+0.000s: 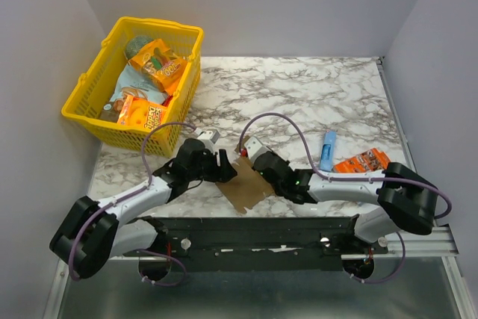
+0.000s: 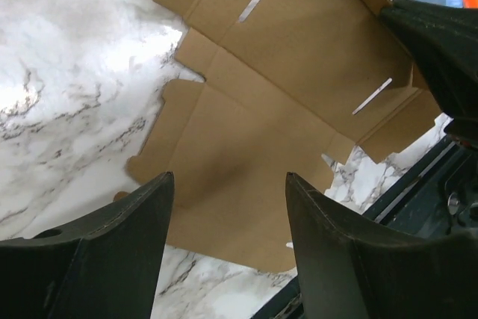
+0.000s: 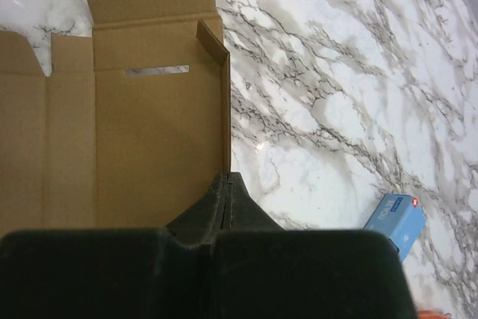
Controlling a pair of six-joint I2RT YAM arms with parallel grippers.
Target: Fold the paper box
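Observation:
The paper box (image 1: 244, 183) is a flat brown cardboard cut-out with flaps and two slots, lying on the marble table near the front edge between both arms. My left gripper (image 1: 224, 165) is open and empty, its fingers (image 2: 127, 237) hovering over the box's left part (image 2: 246, 140). My right gripper (image 1: 258, 160) is shut on the box's right side flap (image 3: 225, 102), which stands upright from the flat sheet (image 3: 149, 147). The right gripper also shows as a dark shape in the left wrist view (image 2: 441, 50).
A yellow basket (image 1: 89, 95) of snack packets stands at the back left. A slim blue packet (image 1: 328, 150) and an orange snack packet (image 1: 362, 162) lie to the right of the box. A black rail (image 1: 254, 233) runs along the table's front edge.

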